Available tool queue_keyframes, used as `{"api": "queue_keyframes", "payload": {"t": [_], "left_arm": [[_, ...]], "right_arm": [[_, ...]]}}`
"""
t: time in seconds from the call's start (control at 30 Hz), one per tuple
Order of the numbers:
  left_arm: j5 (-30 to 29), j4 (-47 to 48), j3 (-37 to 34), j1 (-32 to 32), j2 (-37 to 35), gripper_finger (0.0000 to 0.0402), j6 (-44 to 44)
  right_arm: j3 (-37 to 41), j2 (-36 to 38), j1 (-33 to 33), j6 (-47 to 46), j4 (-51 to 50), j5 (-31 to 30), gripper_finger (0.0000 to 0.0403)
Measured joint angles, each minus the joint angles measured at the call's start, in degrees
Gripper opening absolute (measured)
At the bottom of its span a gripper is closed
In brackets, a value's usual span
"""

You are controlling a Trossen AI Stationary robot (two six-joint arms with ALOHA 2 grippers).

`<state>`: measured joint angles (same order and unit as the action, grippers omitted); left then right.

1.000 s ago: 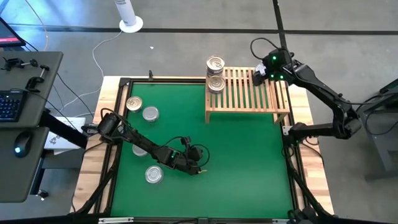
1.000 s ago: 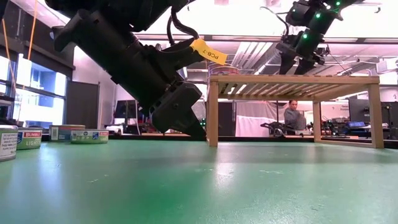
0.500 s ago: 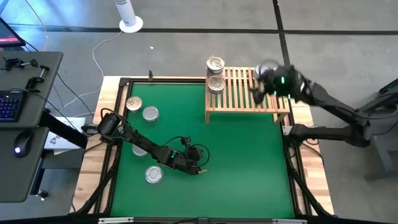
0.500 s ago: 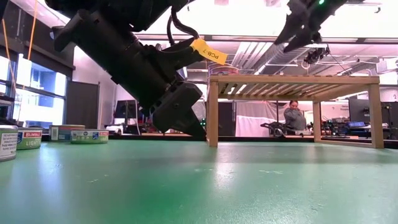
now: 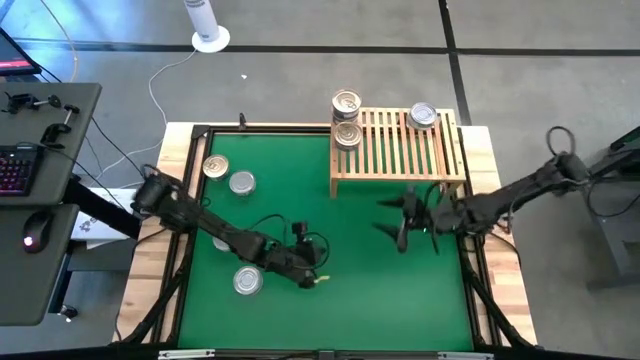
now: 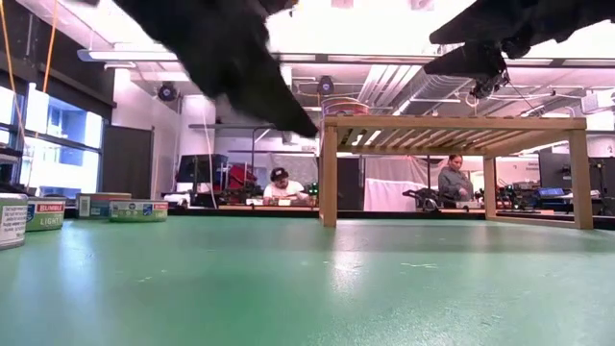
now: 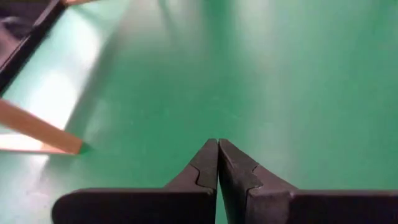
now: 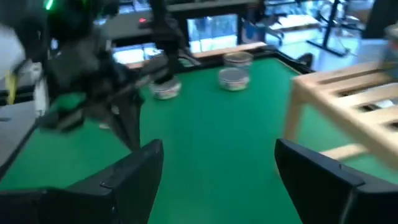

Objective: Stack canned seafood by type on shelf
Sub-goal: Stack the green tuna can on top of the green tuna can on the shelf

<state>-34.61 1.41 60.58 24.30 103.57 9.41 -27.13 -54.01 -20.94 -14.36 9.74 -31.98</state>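
Fingers spread and empty, the right gripper (image 5: 400, 222) hovers near the shelf (image 5: 398, 150); the left gripper (image 5: 313, 281) is closed. Next, probably: reach left for a tin (image 5: 241, 183) on the mat.

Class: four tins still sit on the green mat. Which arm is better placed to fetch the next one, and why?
Probably the left: its shut left gripper is nearer the tins, while the open, empty right gripper is across the mat near the shelf.

Bright ceiling lights are glaring across the low view, silhouetting both arms. Motion blur is smearing the right wrist view, and soft sheen is streaking the green bench (image 7: 298, 74).
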Motion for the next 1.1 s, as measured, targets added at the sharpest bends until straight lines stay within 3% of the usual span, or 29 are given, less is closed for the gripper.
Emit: {"api": "queue_keyframes", "payload": {"t": [0.1,0.2,0.33,0.5,0.63,0.77,0.93,1.1], "left_arm": [[5.8,6.8,0.0,1.5,-6.1,0.0,-0.2],[7.1,19.0,1.4,4.0,-11.8,0.0,8.5],[9.7,39.4,3.5,9.0,-17.0,0.0,29.6],[21.0,54.8,2.5,18.3,-18.0,0.0,59.4],[22.5,52.4,-1.8,25.9,-16.6,0.0,73.4],[18.2,48.9,-5.2,29.6,-13.2,0.0,80.8],[11.8,45.0,-6.0,29.2,-7.6,0.0,81.5],[-0.3,33.1,-5.8,25.3,-2.7,0.0,73.7]], "right_arm": [[2.2,-6.0,-4.2,0.0,9.1,-2.0,0.0302],[2.7,-13.0,-6.9,0.0,16.4,-2.1,0.0302],[1.7,-23.1,-8.5,0.7,26.0,-1.9,0.0302],[-0.9,-34.1,-8.2,2.0,35.1,-1.5,0.0302],[-4.1,-39.8,-7.2,3.2,37.4,-1.4,0.0302],[-7.0,-42.5,-6.3,5.4,36.9,-1.4,0.0302],[-8.2,-42.5,-6.0,7.3,36.2,0.2,0.0302],[-8.2,-41.9,-6.6,7.3,35.1,0.7,0.0302]]}}
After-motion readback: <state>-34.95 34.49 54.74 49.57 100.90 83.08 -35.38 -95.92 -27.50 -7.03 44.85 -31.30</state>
